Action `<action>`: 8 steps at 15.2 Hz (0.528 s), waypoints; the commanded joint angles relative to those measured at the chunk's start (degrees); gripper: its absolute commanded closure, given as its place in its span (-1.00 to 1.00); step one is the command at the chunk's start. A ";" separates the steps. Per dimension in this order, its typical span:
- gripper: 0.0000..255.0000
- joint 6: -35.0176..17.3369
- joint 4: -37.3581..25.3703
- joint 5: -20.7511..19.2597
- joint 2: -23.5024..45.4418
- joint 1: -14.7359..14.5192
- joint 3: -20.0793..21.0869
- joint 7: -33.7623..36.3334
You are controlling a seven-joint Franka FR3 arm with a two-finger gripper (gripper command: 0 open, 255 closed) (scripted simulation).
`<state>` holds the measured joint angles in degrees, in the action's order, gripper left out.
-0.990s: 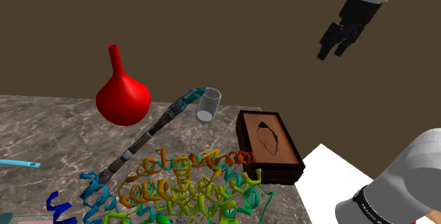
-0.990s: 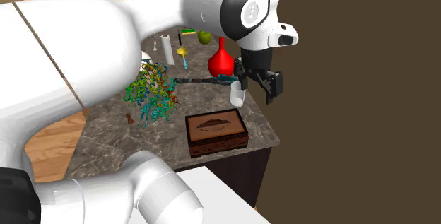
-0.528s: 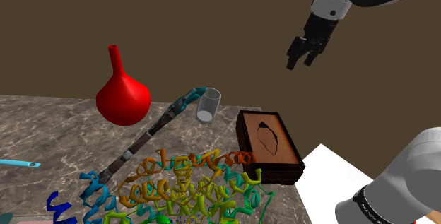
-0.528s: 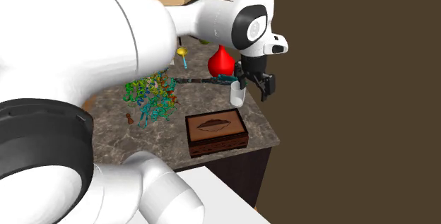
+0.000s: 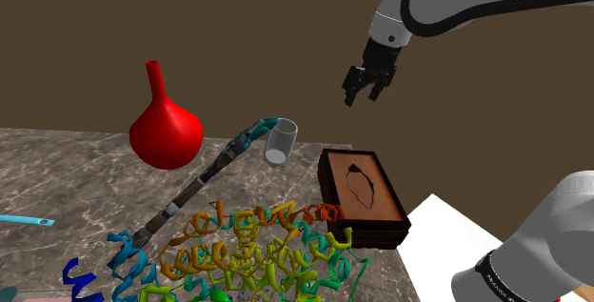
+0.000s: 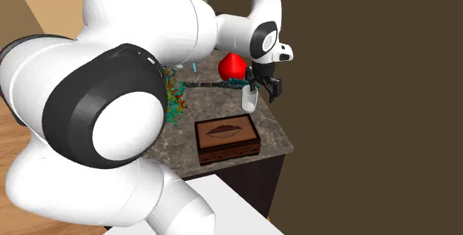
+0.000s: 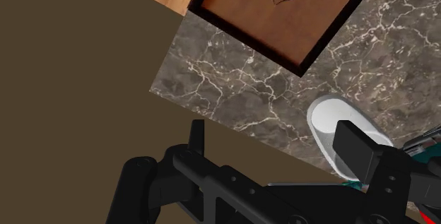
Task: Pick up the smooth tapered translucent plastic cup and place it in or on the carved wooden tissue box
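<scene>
Currently we are hovering the gripper, fingers spread, clasping nothing | translucent cup is standing upright on the marble counter beneath it, by one fingertip | carved wooden tissue box is lying nearby

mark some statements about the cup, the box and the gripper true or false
1. The cup stands upright on the counter. True.
2. The gripper is shut on the cup. False: it is open, up in the air, holding nothing.
3. The cup sits in the box. False: it stands on the counter beside the box, apart from it.
4. A red vase stands at the shoulder view's left of the cup. True.
</scene>
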<state>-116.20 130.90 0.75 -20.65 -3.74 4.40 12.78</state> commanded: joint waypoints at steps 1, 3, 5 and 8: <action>-1.00 -2.18 -1.66 0.39 3.82 -0.51 0.89 1.08; -1.00 -4.18 -3.53 0.59 7.74 -0.96 1.69 2.05; -1.00 -5.97 -5.67 0.65 11.72 -1.41 2.44 3.03; -1.00 -8.26 -9.39 0.50 17.79 -2.12 3.47 4.52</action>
<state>-123.57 122.65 1.27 -4.84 -5.57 7.47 16.69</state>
